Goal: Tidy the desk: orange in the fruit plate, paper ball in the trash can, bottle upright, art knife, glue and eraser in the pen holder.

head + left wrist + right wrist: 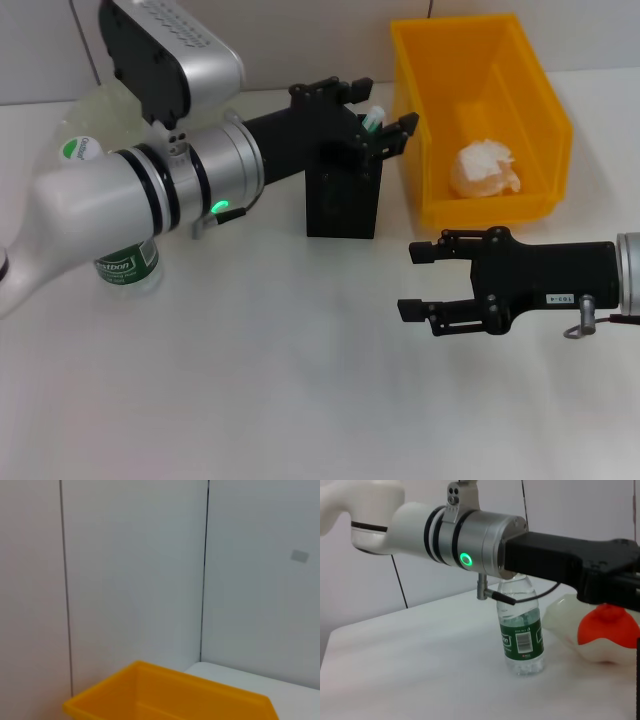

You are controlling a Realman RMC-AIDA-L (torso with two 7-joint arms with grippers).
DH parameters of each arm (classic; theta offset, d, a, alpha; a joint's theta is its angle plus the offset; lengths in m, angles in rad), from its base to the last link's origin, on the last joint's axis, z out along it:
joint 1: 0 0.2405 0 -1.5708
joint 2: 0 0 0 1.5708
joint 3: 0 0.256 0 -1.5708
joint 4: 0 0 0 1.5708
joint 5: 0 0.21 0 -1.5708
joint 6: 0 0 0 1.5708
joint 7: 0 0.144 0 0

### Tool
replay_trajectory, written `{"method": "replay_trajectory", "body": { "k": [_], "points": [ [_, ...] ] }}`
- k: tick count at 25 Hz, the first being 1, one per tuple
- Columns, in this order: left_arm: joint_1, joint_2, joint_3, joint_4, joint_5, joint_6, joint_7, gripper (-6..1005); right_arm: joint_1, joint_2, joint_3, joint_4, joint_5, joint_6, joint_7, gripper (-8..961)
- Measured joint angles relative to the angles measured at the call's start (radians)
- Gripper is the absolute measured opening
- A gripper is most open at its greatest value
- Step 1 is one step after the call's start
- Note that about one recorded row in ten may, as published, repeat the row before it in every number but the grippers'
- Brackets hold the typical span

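Glue, a small white tube with a green cap [373, 118], sits between the fingers of the left gripper [378, 126], standing in the black rectangular pen holder [343, 196]. The left gripper's black fingers are open around the tube, whose lower part is hidden by them and by the holder's rim. The left arm, silver and white with a green light on its wrist, reaches across from the robot's left.

Just beside the pen holder, on the robot's right, stands the yellow plastic bin [540, 90] that serves as trash can, with the crumpled white paper ball [485, 168] lying inside it. In the left wrist view only the rim of this bin [170, 680] shows, against pale wall panels.

The right gripper [410, 281] hovers over the white table [280, 380] in front of the bin, its black fingers spread apart and holding nothing.

On the robot's left, the clear plastic bottle with a green label [521, 625] stands upright, partly hidden behind the left arm. Next to it, the orange [609, 626] rests in the pale translucent fruit plate [570, 620].
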Motion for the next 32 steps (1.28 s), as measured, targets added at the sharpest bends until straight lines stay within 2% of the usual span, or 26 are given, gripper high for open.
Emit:
{"method": "replay_trajectory", "body": {
  "k": [7,13,19,20,21,22,23,24,26,28,29,31,32],
  "points": [
    [0.033,0.009,-0.043,0.028,0.025,0.006,-0.004,673,-0.013,0.000,0.002,0.000,-0.002,-0.004,-0.003,766],
    [0.082,0.040,-0.056,0.107,0.071,0.069,-0.052,672,-0.020,-0.001,0.003,-0.001,-0.004,-0.005,-0.003,766],
    [0.102,0.044,-0.078,0.139,0.122,0.089,-0.090,670,-0.025,-0.003,-0.001,-0.012,-0.008,-0.011,0.001,766],
    [0.185,0.032,-0.207,0.251,0.338,0.210,-0.219,669,-0.029,-0.003,0.000,-0.017,-0.008,-0.014,0.002,766],
    [0.185,0.032,-0.207,0.251,0.338,0.210,-0.219,668,-0.032,-0.003,0.001,-0.023,-0.008,-0.018,0.003,766],
    [0.231,0.018,-0.277,0.304,0.425,0.273,-0.266,667,-0.032,-0.003,0.001,-0.023,-0.008,-0.018,0.003,766],
    [0.231,0.018,-0.277,0.304,0.425,0.273,-0.266,667,-0.036,-0.003,0.005,-0.032,-0.008,-0.025,0.003,766],
    [0.279,0.007,-0.349,0.363,0.505,0.359,-0.309,666,-0.036,-0.003,0.005,-0.032,-0.008,-0.025,0.003,766],
    [0.303,0.005,-0.378,0.392,0.522,0.414,-0.325,666,-0.040,-0.003,0.007,-0.039,-0.008,-0.026,0.005,766],
    [0.303,0.005,-0.378,0.392,0.522,0.414,-0.325,666,-0.040,-0.003,0.007,-0.040,-0.008,-0.025,0.006,766],
    [0.316,0.004,-0.391,0.408,0.526,0.442,-0.332,666,-0.040,-0.003,0.007,-0.040,-0.008,-0.025,0.007,766],
    [0.354,0.005,-0.432,0.459,0.539,0.578,-0.355,666,-0.040,-0.003,0.008,-0.048,-0.008,-0.025,0.015,766],
    [0.354,0.005,-0.432,0.459,0.539,0.578,-0.355,666,-0.040,-0.004,0.008,-0.052,-0.008,-0.025,0.017,766]
  ]
}}
